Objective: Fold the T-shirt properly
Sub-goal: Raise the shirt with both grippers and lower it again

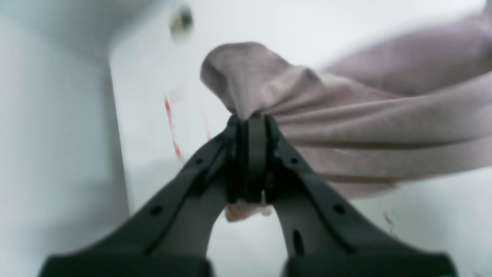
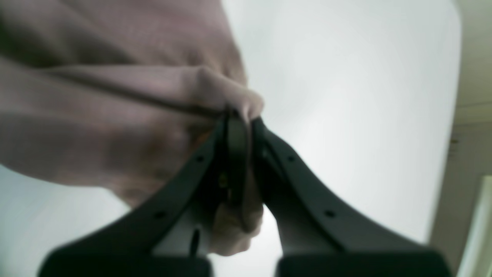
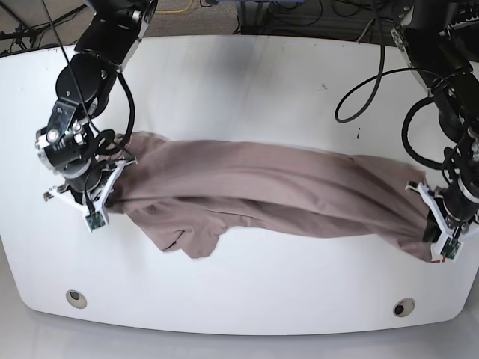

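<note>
Above the table [image 3: 224, 292], stretched between left gripper [image 1: 250, 154] and right gripper [image 2: 240, 154], both pinching the shirt [image 3: 247, 176].

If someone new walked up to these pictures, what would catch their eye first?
Probably the taupe T-shirt, stretched across the middle of the white table between two dark arms. Next, the left end effector and right end effector, each clamped on bunched fabric at opposite sides.

Plain taupe T-shirt [image 3: 247, 176] over a white table [image 3: 217, 288].
</note>
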Robot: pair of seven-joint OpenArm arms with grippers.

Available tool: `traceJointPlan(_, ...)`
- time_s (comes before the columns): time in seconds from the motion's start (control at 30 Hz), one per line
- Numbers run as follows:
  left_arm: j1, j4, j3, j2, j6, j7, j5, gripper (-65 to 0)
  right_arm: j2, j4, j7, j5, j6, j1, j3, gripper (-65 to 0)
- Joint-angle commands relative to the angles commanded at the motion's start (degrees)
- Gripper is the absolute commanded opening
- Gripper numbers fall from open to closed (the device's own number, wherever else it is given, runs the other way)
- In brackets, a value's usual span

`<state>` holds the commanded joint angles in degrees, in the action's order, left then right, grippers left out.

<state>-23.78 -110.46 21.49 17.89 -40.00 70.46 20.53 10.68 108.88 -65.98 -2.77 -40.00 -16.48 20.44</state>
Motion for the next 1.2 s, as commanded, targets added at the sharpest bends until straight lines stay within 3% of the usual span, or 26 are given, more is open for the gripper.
traceJointPlan(0.3, -12.13, 0.00, -0.26, -1.14, 0.00, 0.00, -0.09, -65.0, 5.27, -5.27, -0.09, -0.35, 0.00, -13.54, -4.48, -65.0)
traceJointPlan(0.73, -31.12, 0.44, -0.35, -0.97, 0.00, 0.00, -0.09, -65.0, 14.07, -11.43, -1.58, -0.62, 0.00, -37.01, -16.79, -65.0)
traceJointPlan(1.03, -45.19, 8.79, -0.35, 0.09, 0.00, -0.09, 0.00, -65.0, 17.58, -13.63, -3.96, -0.18, 0.00, -53.89, -24.35, -65.0)
traceJointPlan(1.2, -46.07, 11.69, -0.35, 0.70, 0.00, -0.18, 0.35, -65.0, 18.46, -12.84, -6.07, -0.53, 0.00, -55.65, -25.05, -65.0)
